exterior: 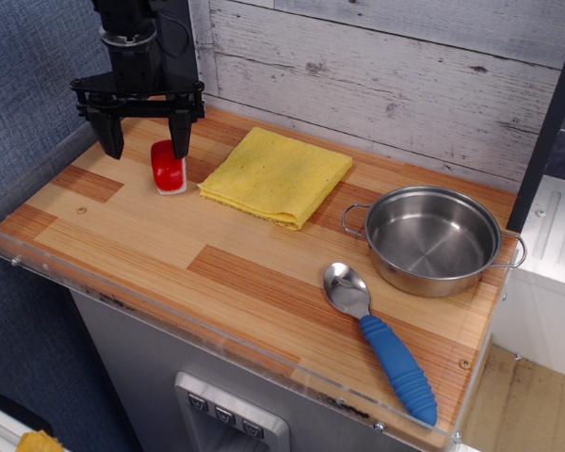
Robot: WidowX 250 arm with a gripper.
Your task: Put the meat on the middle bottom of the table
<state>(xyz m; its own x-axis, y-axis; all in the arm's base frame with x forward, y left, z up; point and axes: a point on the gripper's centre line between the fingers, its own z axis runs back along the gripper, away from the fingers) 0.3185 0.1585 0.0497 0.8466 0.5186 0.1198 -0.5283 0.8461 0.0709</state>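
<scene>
The light wooden plank table (151, 240) with darker brown patches and a clear acrylic rim carries, toward its right side, a round stainless steel pan (432, 239) with two small handles, and at the far middle a folded yellow cloth (275, 175). At the far left the black robot gripper (146, 148) hangs with its two fingers spread wide apart. A metal spoon with a blue ribbed handle (379, 339) lies near the pan on the near right, and the small glossy red meat piece with a white base (169, 168) rests on the table at the far left, just left of the cloth, partly behind the gripper's right-hand finger.

Bright even indoor light, soft shadows, mild glare on the steel pot (431, 240), sharp focus throughout
</scene>
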